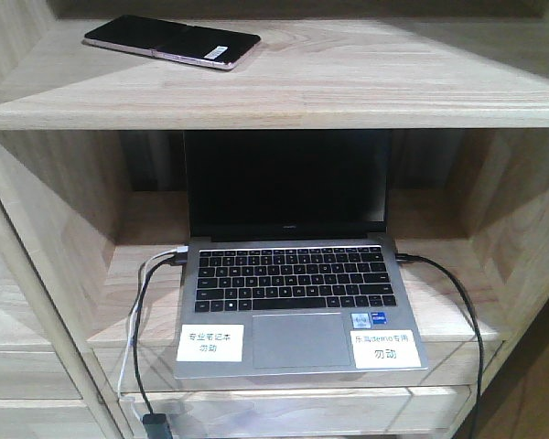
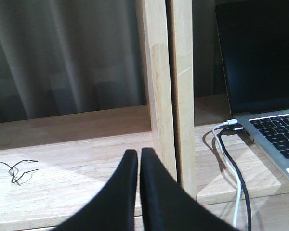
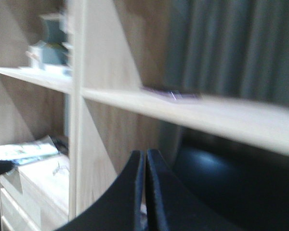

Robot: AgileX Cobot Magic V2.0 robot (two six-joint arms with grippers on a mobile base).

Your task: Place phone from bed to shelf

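Phone (image 1: 172, 41) flat on top shelf (image 1: 348, 87), above laptop (image 1: 293, 283). Left hand (image 2: 138, 156) and right hand (image 3: 145, 159) both pressed together, empty. Risk I see: retracting arm clips shelf edge or cables (image 2: 231, 168).

phone (image 1: 173, 42) 1 | laptop (image 1: 293, 274) 1 | cables (image 1: 142, 347) 3 (one white)

Front view close on shelf (image 1: 348, 91) (wrists lower)

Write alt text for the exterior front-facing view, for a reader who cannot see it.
A black phone with a rose-gold edge lies flat on the upper board of a light wooden shelf, toward its left. In the compartment below, an open grey laptop with a dark screen sits with cables plugged into both sides. No claw is visible.
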